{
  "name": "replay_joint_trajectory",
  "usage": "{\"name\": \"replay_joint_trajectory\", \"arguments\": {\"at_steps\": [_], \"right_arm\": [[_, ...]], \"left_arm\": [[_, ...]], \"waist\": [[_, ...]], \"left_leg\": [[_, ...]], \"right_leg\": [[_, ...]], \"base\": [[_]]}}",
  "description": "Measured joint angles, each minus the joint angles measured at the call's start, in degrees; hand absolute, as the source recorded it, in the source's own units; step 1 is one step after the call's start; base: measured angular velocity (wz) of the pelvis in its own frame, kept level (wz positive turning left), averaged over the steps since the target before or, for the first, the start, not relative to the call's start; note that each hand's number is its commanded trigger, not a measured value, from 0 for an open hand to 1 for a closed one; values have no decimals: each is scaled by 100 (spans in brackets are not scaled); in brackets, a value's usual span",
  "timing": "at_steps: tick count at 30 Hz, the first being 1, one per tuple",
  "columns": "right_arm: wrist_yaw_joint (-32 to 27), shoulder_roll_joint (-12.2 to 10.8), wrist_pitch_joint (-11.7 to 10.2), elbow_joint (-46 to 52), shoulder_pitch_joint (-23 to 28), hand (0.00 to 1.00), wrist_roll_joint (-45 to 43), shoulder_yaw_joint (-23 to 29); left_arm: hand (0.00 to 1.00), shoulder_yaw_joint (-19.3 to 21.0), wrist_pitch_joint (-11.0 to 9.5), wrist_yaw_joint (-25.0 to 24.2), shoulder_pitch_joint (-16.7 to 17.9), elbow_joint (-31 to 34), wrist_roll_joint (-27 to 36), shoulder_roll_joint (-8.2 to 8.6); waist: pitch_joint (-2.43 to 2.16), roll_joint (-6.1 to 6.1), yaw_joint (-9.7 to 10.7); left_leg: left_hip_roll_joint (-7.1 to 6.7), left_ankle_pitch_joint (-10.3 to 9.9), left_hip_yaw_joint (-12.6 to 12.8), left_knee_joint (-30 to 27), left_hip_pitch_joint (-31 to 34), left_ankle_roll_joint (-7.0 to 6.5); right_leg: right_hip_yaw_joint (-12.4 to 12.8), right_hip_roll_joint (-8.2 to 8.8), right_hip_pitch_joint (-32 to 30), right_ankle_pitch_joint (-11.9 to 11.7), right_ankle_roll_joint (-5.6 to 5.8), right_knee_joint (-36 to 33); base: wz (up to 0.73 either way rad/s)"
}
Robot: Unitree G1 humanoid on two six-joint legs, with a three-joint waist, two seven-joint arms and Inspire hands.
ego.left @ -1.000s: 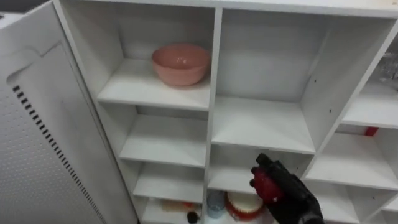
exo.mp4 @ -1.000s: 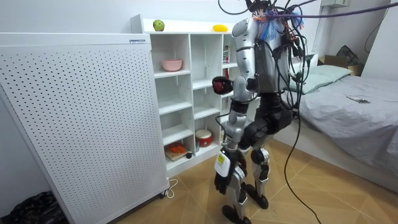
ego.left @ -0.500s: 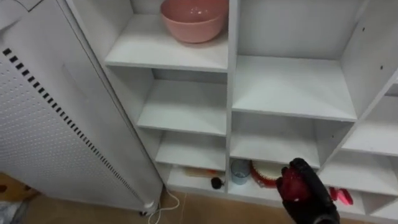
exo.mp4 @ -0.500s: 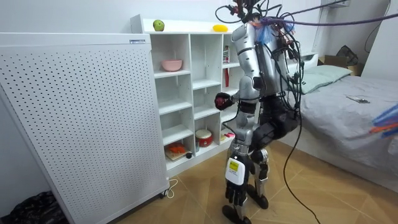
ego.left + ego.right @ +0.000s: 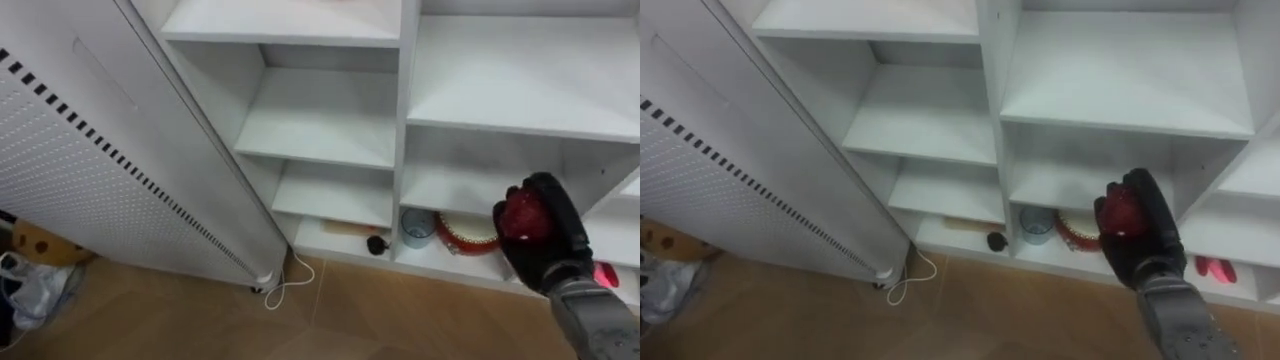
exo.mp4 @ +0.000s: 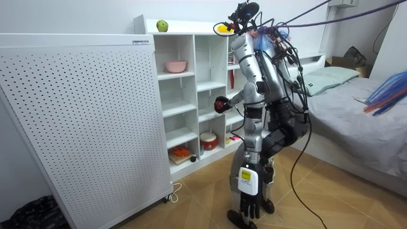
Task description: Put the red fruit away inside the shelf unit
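My right hand (image 5: 548,248) is shut on a dark red fruit (image 5: 520,214) and holds it in front of the white closet (image 5: 330,120), level with the lower middle compartments. In the room view the same red fruit (image 6: 219,104) is at the closet's front edge, at mid height. I stand facing the shelves, leaning a little towards them. My left hand (image 6: 245,205) hangs beside my leg with relaxed fingers and holds nothing. A green apple (image 6: 162,25) and a yellow fruit (image 6: 224,28) lie on top of the closet.
A pink bowl (image 6: 176,66) sits on an upper left shelf. The bottom shelf holds a small cup (image 5: 415,227), a red-and-white round container (image 5: 462,232) and a small dark object (image 5: 377,243). A perforated white panel (image 5: 90,170) stands to the left. A bed (image 6: 356,108) stands behind me.
The eye view has swung downward from the upper shelves to the lower ones and the floor. My right hand with the fruit has come down slightly; my upper body leans more towards the closet.
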State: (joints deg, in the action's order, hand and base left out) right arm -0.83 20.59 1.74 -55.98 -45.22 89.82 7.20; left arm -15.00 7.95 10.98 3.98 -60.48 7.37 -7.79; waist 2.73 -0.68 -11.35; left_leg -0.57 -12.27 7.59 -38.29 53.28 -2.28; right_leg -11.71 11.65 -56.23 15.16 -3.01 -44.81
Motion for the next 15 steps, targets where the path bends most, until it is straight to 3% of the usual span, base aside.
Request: {"name": "replay_joint_trajectory", "arguments": {"at_steps": [3, 6, 7, 8, 9, 15], "right_arm": [[-160, 26, -73, 0, -192, 100, 19, 93], [-411, 62, -230, 14, -361, 100, -1, 95], [-532, 78, -281, 46, -471, 73, 3, 95], [-627, 100, -350, 51, -601, 4, 5, 95], [-670, 119, -378, 52, -650, 0, 7, 95], [-942, 355, -642, 123, -852, 0, 17, 101]], "left_arm": [[0, -19, -88, -7, 1, 105, 138, -10], [0, -200, -188, -4, 2, 179, 209, -54], [0, -207, -215, -1, 1, 218, 209, -67], [0, -206, -233, 5, 2, 268, 208, -81], [0, -206, -260, 6, 2, 278, 208, -87], [0, -206, -396, 93, 64, 386, 206, -110]], "waist": [[22, -53, -75], [13, -77, -150], [11, -80, -154], [9, -84, -153], [9, -84, -156], [4, -87, -173]], "left_leg": [[21, -44, -5, -142, 145, -35], [0, -67, 4, -213, 229, -62], [-6, -74, 16, -247, 286, -73], [-8, -75, 30, -268, 333, -76], [-10, -75, 34, -287, 346, -77], [-12, -95, 30, -371, 388, -101]], "right_leg": [[-13, 9, -113, 15, -4, -82], [19, 52, -218, 37, 10, -181], [33, 72, -286, 46, 11, -229], [34, 86, -334, 46, 11, -256], [34, 95, -348, 51, 11, -277], [20, 113, -362, 70, 17, -329]], "base": [[1], [0], [3], [4], [4], [1]]}}
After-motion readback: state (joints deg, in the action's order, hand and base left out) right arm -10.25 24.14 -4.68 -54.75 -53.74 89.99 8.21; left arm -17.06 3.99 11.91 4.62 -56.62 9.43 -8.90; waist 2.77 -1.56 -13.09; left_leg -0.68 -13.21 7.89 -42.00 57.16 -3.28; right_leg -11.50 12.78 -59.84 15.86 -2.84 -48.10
